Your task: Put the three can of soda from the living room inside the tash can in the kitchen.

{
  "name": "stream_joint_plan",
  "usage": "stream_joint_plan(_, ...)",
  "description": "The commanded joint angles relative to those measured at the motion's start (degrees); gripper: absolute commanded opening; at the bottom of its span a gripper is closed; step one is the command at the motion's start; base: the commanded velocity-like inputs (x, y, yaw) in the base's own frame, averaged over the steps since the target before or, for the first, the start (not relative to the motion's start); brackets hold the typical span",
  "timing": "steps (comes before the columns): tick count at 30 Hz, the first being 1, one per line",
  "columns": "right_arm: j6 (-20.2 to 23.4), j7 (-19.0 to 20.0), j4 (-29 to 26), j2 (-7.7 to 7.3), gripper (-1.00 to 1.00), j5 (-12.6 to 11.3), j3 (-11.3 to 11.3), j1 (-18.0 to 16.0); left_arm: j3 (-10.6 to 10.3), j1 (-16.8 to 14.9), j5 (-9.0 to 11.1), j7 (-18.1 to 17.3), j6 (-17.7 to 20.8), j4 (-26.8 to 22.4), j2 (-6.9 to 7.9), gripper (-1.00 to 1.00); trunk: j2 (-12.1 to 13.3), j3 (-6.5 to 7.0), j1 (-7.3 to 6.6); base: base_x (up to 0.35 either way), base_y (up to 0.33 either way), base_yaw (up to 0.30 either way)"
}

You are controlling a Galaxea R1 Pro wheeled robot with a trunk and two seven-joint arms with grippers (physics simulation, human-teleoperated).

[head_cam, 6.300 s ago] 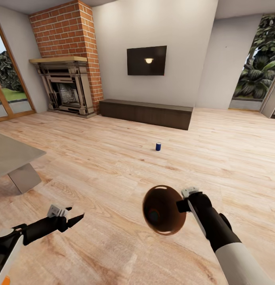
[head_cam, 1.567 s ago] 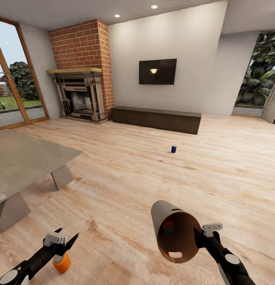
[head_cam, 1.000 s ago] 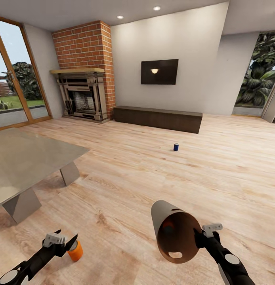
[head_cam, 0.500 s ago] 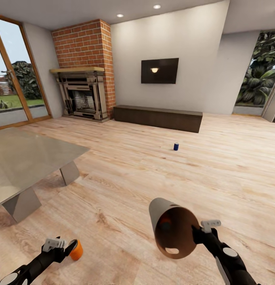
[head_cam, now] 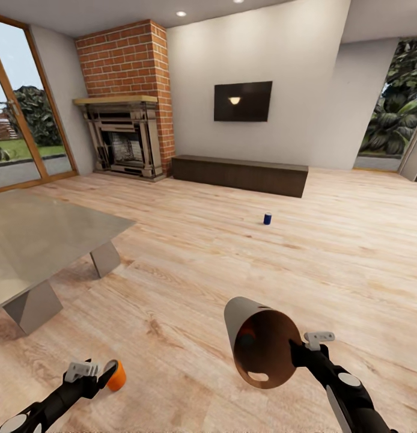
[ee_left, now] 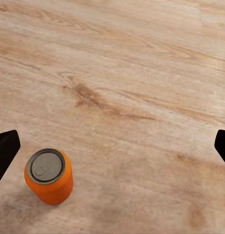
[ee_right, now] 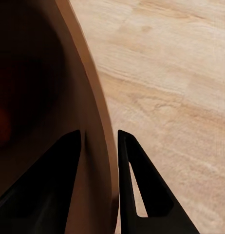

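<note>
**Bin in hand, cans not yet all collected**

The trash can (head_cam: 259, 349) is held tipped on its side by the right hand (head_cam: 300, 355), whose two fingers (ee_right: 134, 180) are pinched over the rim, one inside the wall and one outside. The scene is the living room, with the brick fireplace (head_cam: 121, 99), the wall TV (head_cam: 243, 101) and the long low cabinet (head_cam: 240, 175) along the far wall. Inside the brown hollow of the bin a dim orange-red patch is seen, which is judged to be a can already dropped in, though it is too dark to be sure.

An orange can (ee_left: 48, 176) stands upright on the wooden floor (head_cam: 328, 252), just beside the left hand (head_cam: 97, 374). That hand is spread wide and grasps nothing; the can sits close to one fingertip rather than centred between the two. A blue can (head_cam: 267, 218) stands upright on the floor well away, towards the cabinet. The stone coffee table (head_cam: 46, 240) is at the left.

As a judgement, one can at most is in; the orange and blue cans remain to be gathered, and the bin is yet to be carried to the kitchen.
</note>
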Motion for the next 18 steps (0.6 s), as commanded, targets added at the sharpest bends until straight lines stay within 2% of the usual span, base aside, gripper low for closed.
stream_joint_plan(1, 0.08, 0.01, -0.10, 0.00, -1.00, -0.37, -0.01, -0.03, 0.02, 0.00, -0.03, 0.00, 0.11, -0.07, 0.00, 1.00, -0.01, -0.09, -0.01, 0.000, 0.000, 0.000)
stream_joint_plan(4, 0.28, 0.01, -0.14, 0.00, -1.00, -0.39, 0.00, -0.03, 0.01, 0.00, 0.07, -0.02, 1.70, -0.56, 0.02, 1.00, -0.01, -0.36, -0.01, 0.000, 0.000, 0.000)
stream_joint_plan(5, 1.57, 0.01, -0.65, 0.03, -1.00, -0.40, 0.10, -0.04, 0.03, 0.00, 0.12, -0.07, 6.15, -1.70, 0.01, 1.00, -0.01, -0.45, -0.01, 0.000, 0.000, 0.000)
stream_joint_plan(6, 4.03, 0.01, -1.67, 0.01, -1.00, -0.41, 0.20, -0.04, 0.04, 0.00, 0.15, -0.11, 9.72, -3.14, 0.01, 1.00, -0.01, -0.54, -0.01, 0.000, 0.000, 0.000)
stream_joint_plan(8, 7.51, 0.01, -3.16, 0.01, -1.00, -0.41, 0.28, -0.04, 0.06, 0.00, 0.16, -0.10, 12.99, -5.25, 0.00, 1.00, -0.01, -0.72, -0.01, 0.000, 0.000, 0.000)
stream_joint_plan(10, 14.20, 0.01, -6.82, 0.04, -1.00, -0.41, 0.44, -0.16, 0.15, 0.00, 0.18, -0.01, 19.11, -10.63, -0.03, 1.00, -0.01, -0.90, -0.01, 0.000, 0.000, 0.000)
stream_joint_plan(13, 17.23, -0.04, -8.72, 0.06, -1.00, -0.40, 0.57, -0.41, 0.26, -0.12, 0.18, 0.07, 23.25, -13.99, -0.03, 1.00, -0.01, -1.17, -0.01, 0.000, 0.000, 0.000)
stream_joint_plan(15, 21.24, -0.17, -10.03, 0.07, -1.00, -0.35, 0.83, -1.13, 0.35, -0.65, 0.14, 0.13, 27.71, -17.03, -0.02, 1.00, -0.01, -1.35, -0.01, 0.000, 0.000, 0.000)
stream_joint_plan(18, 25.74, -0.17, -10.96, 0.08, -1.00, -0.36, 1.15, -2.97, 0.43, -1.19, 0.11, 0.29, 30.47, -18.89, -0.01, 1.00, -0.01, -1.62, -0.01, 0.000, 0.000, 0.000)
